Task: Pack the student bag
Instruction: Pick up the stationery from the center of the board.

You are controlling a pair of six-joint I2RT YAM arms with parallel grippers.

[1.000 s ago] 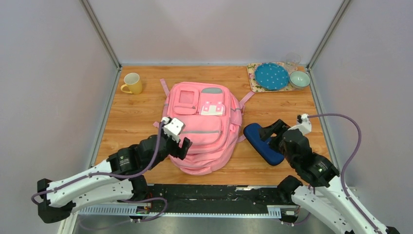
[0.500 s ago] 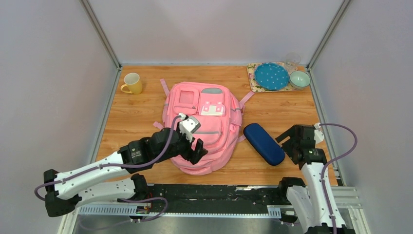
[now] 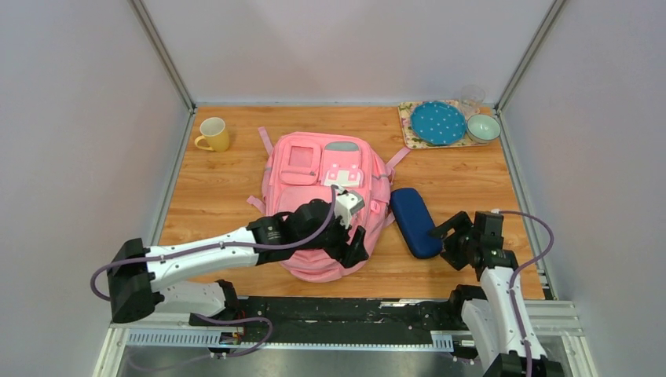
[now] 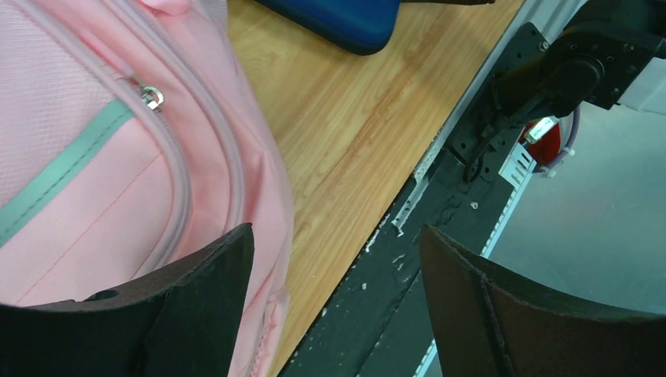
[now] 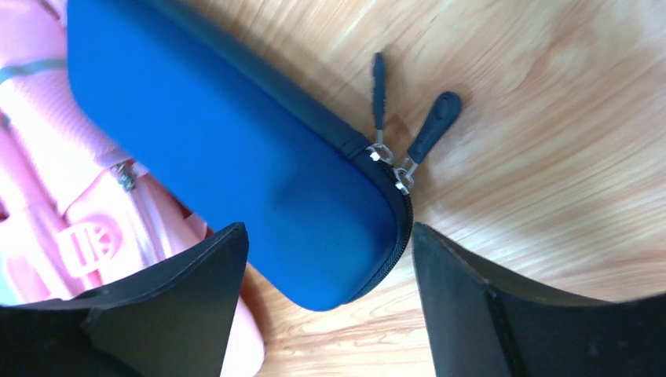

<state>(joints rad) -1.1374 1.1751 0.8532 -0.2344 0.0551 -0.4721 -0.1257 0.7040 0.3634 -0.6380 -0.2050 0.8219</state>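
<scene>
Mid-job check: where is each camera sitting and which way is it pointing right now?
Top external: fixed above and behind the arm bases, looking down on the wooden table; both arms, the left gripper and the right gripper show.
Left wrist: above the near corner of the pink fabric backpack, facing down at it and the table edge; its two black fingers show.
Right wrist: above the zipper end of the navy-blue oval zip pouch, facing down; its two black fingers show.
Shared: both wrist views catch backpack and pouch.

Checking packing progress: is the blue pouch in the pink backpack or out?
Out. The blue pouch lies on the wooden table beside the pink backpack, zipped shut.
</scene>
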